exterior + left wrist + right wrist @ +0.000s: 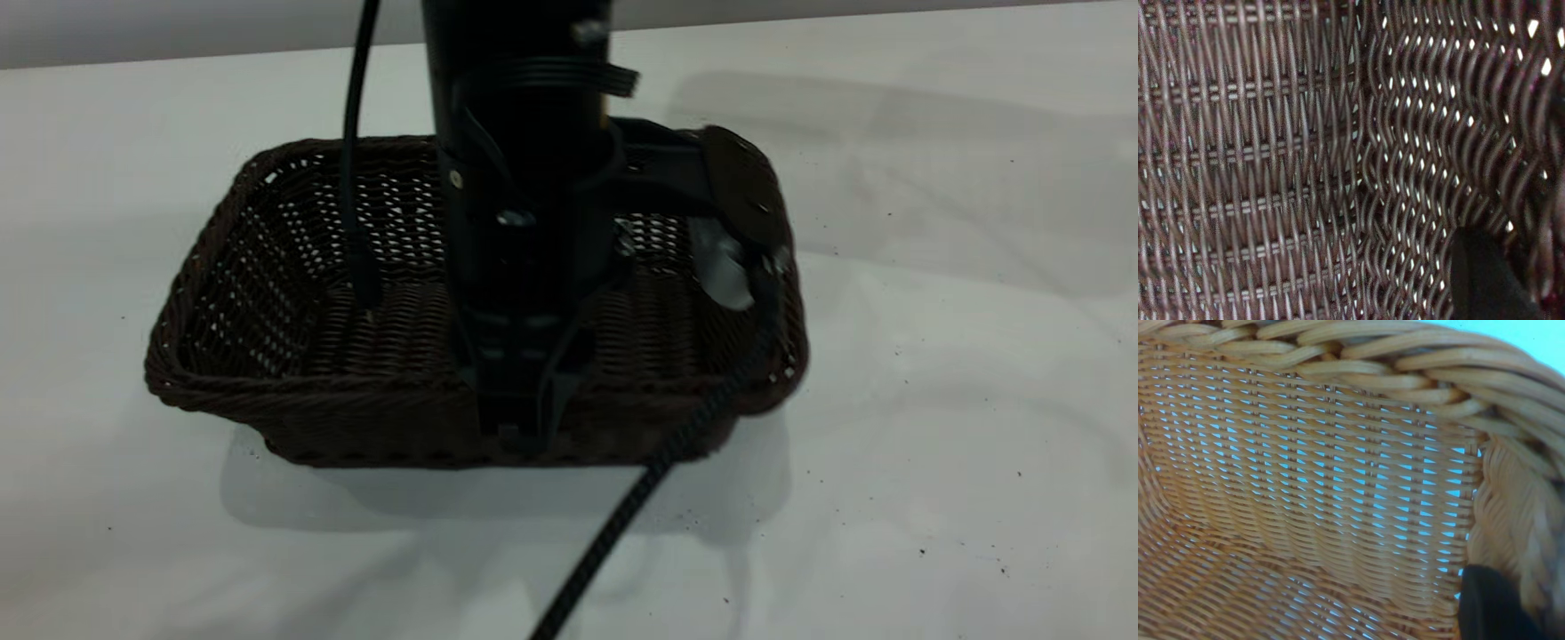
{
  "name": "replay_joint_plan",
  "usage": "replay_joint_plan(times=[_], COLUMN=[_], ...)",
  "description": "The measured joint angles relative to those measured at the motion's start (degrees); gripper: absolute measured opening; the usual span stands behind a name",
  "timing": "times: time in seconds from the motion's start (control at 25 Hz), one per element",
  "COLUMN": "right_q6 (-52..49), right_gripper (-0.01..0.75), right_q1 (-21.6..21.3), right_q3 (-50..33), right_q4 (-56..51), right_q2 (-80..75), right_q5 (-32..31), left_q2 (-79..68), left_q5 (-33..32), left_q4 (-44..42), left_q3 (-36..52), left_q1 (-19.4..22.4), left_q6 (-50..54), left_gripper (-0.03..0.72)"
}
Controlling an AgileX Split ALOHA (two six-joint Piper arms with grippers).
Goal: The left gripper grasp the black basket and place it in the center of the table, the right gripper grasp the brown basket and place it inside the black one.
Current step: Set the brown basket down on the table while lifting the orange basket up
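Note:
The black basket (293, 293) sits mid-table on the white table (933, 400). My left gripper (516, 425) comes down from above and is shut on the basket's near wall at the rim. In the left wrist view the dark weave (1305, 160) fills the frame, with one finger (1485, 283) inside against the wall. In the right wrist view the brown basket (1325, 487) fills the frame. My right gripper (1515, 603) is shut on its wall below the braided rim, with one finger (1488, 607) inside. The brown basket and right gripper are out of the exterior view.
A braided black cable (622, 516) trails from the left arm over the basket's near right corner to the table's front edge. Bare table lies to the left, right and front of the black basket.

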State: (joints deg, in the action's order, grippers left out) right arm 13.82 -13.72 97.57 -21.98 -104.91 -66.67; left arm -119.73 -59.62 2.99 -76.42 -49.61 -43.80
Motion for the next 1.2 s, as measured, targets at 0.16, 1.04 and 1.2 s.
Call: replay_joint_plan(times=[0.16,1.04,1.2], right_q6=[0.00,0.00,0.00], right_gripper=[0.114,0.114,0.113], right_q1=[0.00,0.00,0.00], right_q3=[0.00,0.00,0.00], right_q4=[0.00,0.00,0.00], right_q2=[0.00,0.00,0.00], right_q5=[0.00,-0.37,-0.42], left_q2=[0.00,0.00,0.00], left_q5=[-0.37,1.21,0.59], left_q4=[0.19,1.77,1.77], left_q3=[0.00,0.00,0.00], left_q1=[-0.96,-0.96,-0.96], left_q6=[0.05,0.13,2.97], left_gripper=[0.158,0.262,0.372])
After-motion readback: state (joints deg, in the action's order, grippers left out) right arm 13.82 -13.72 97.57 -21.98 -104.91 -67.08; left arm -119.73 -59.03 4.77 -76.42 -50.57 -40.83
